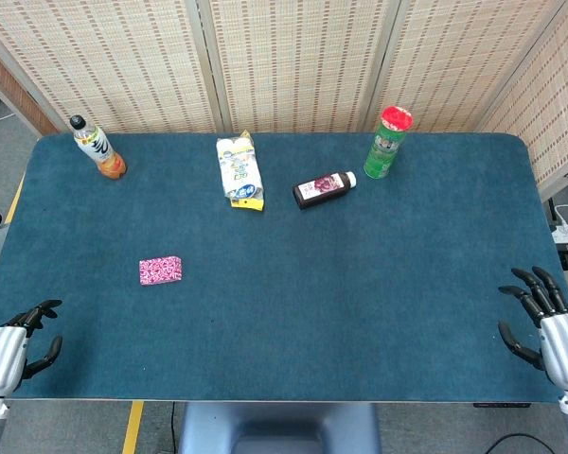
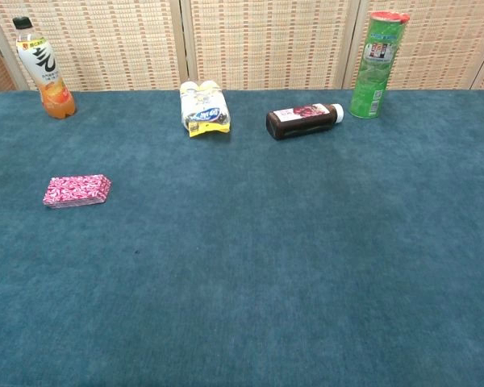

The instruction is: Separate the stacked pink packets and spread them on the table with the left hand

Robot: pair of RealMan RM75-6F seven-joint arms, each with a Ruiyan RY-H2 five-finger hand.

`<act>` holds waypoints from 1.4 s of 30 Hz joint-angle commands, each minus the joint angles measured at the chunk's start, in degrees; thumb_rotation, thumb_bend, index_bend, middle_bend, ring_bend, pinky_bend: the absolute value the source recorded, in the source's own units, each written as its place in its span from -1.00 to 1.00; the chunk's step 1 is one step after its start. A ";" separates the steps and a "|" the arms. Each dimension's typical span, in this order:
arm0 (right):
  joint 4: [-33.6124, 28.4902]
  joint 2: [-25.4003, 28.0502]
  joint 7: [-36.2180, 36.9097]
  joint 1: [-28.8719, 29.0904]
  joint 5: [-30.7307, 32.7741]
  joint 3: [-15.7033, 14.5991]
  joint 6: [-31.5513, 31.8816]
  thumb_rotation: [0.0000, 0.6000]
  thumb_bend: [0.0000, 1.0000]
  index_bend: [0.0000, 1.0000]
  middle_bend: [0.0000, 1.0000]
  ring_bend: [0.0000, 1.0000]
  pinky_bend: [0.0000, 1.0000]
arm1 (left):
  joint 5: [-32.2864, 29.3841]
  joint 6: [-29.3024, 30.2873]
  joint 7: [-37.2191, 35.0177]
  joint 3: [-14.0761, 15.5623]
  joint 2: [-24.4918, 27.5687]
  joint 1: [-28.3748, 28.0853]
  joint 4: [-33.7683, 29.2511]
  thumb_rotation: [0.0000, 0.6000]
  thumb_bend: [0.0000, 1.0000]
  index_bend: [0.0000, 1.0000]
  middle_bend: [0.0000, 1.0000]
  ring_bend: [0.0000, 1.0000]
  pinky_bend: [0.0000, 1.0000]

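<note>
Both robot hands, left (image 1: 19, 342) and right (image 1: 540, 317), seemingly loosely spread, hold nothing; pink packets (image 1: 160, 270) stay stacked.

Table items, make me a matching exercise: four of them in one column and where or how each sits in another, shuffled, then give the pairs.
Things:
1. pink packets
2. orange drink bottle
3. green canister
4. dark bottle

Places or states:
A. upright, far right of the back row
B. lying on its side, white cap toward the canister
C. still stacked, alone nearer the left hand
D. upright at the far left corner

Pairs: 1-C, 2-D, 3-A, 4-B
</note>
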 commanded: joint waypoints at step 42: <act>-0.33 1.20 4.42 -1.29 1.52 1.88 1.30 1.00 -0.38 -0.37 -0.70 -0.82 0.13 | -40.77 -11.98 46.10 -15.61 -26.86 -24.24 -2.81 1.00 -0.26 -0.64 1.00 1.00 1.00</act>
